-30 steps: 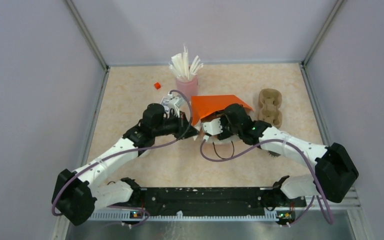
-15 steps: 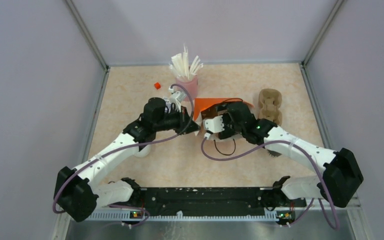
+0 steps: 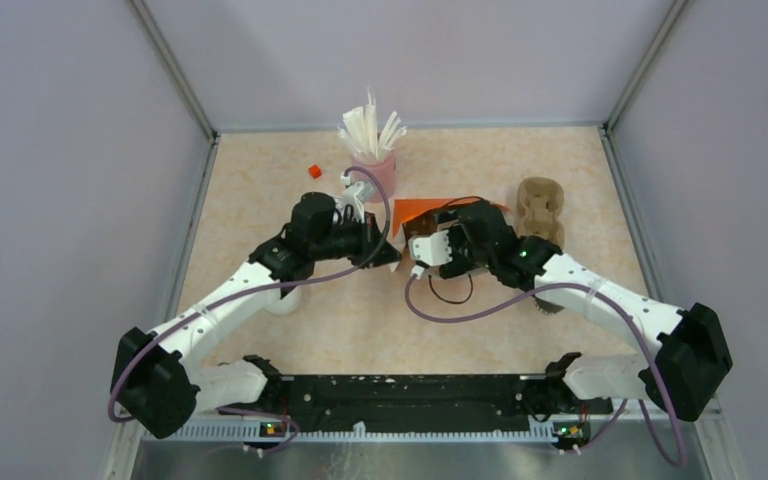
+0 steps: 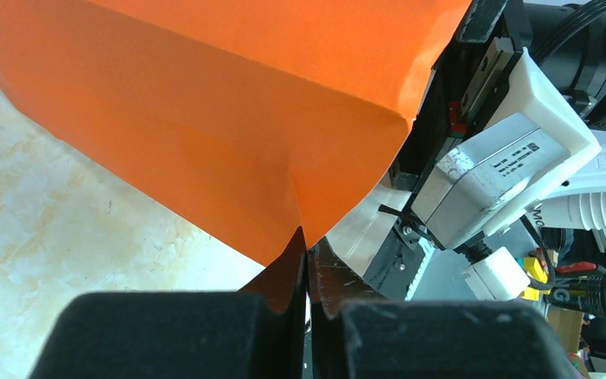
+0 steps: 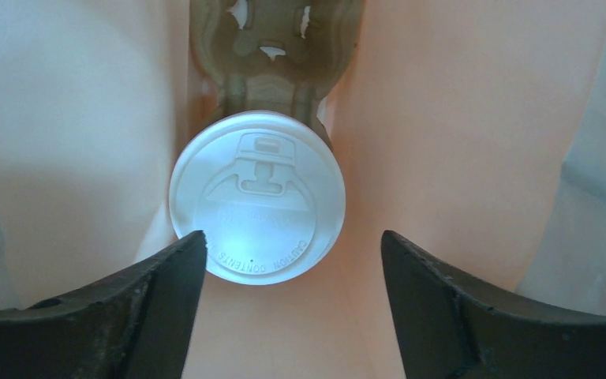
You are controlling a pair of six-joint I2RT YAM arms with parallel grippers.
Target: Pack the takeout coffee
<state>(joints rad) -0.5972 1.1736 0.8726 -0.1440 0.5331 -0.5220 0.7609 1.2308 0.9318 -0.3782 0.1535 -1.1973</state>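
Counting what lay in view gave one takeout coffee (image 5: 257,197), one orange bag (image 4: 205,103), one pink cup of white straws (image 3: 370,150), one small red block (image 3: 313,171) and one brown moulded cup carrier (image 3: 540,205) on the table (image 3: 260,200). One white round thing (image 3: 285,300) showed partly under the left arm; what it was could not be told.

Two grippers were at work. The left gripper (image 4: 308,308) had its jaws pressed together on a fold at the orange bag's edge, the paper pinched between the two black fingers (image 4: 166,335). The right gripper (image 5: 292,241) had its jaws wide apart, one finger on each side of the takeout coffee's lid, clamped on nothing.

The takeout coffee sat between orange-tinted walls in the right wrist view, just ahead of the spread fingers. Its round white lid faced squarely toward that gripper, so its long axis ran along the camera's line of sight, with the dark body hidden behind the lid. The lid's raised tab pointed toward the top of that view, where a brown moulded piece (image 5: 272,47) showed just beyond it; whether the two touched could not be told.
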